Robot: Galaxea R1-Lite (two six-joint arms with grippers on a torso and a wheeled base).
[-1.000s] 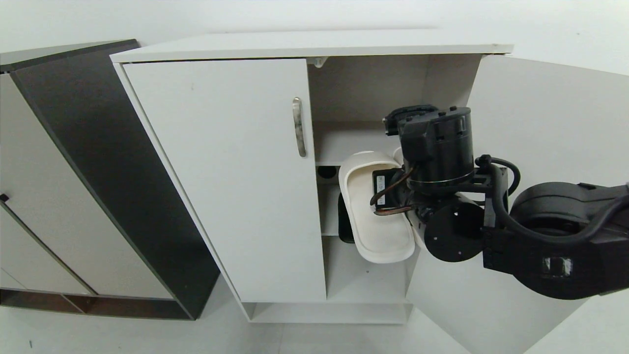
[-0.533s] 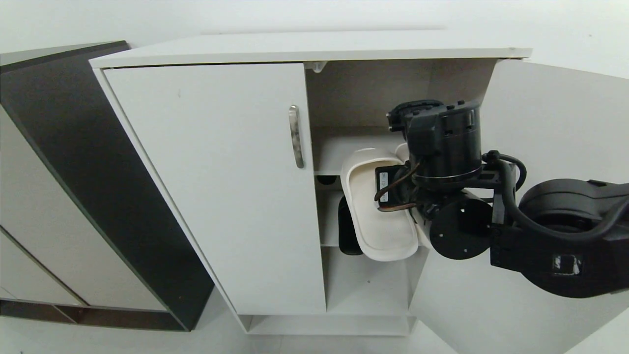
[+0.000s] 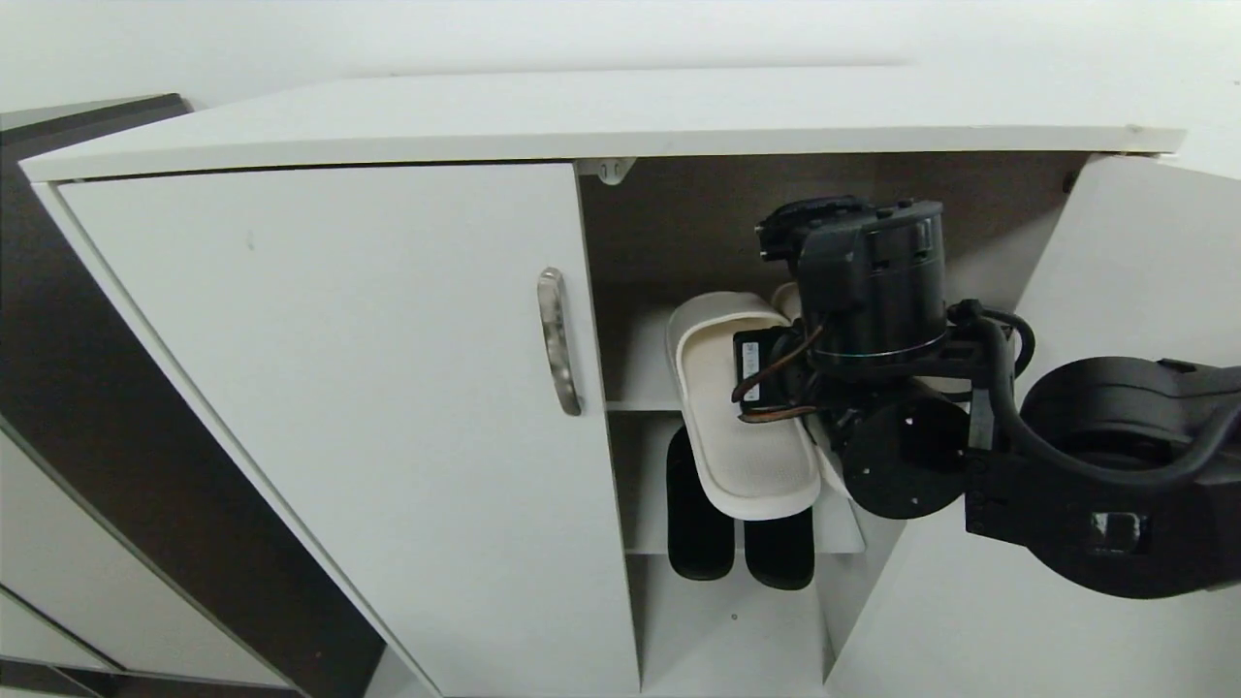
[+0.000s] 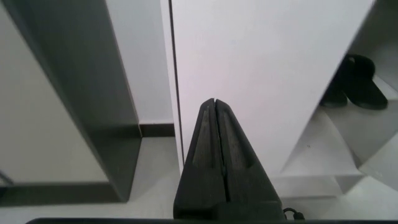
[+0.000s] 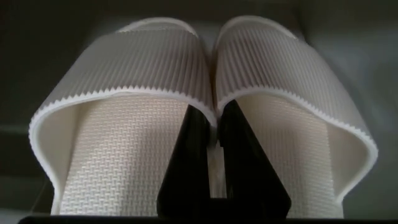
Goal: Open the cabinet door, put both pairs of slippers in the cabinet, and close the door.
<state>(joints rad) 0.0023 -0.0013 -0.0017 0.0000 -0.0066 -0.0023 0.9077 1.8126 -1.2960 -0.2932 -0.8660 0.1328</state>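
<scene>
The white cabinet (image 3: 582,111) has its left door (image 3: 339,388) closed and its right door (image 3: 1125,320) swung open. My right gripper (image 5: 213,134) is shut on the pair of white slippers (image 5: 124,99), pinching their inner walls together. In the head view the white slippers (image 3: 737,417) hang tilted in the opening, toes over the upper shelf (image 3: 645,383). The pair of black slippers (image 3: 700,528) lies on the shelf below, also seen in the left wrist view as black slippers (image 4: 356,84). My left gripper (image 4: 215,124) is shut and empty, low in front of the closed door.
A metal handle (image 3: 557,339) runs down the closed door's right edge. A dark-sided cabinet (image 3: 87,417) stands close on the left. The bottom compartment (image 3: 727,630) lies under the black slippers. The open right door stands close beside my right arm.
The whole head view has shifted: the cabinet now looks larger and nearer, and both black slippers show in part. The white slippers stay held in my right gripper, toes now over the upper shelf.
</scene>
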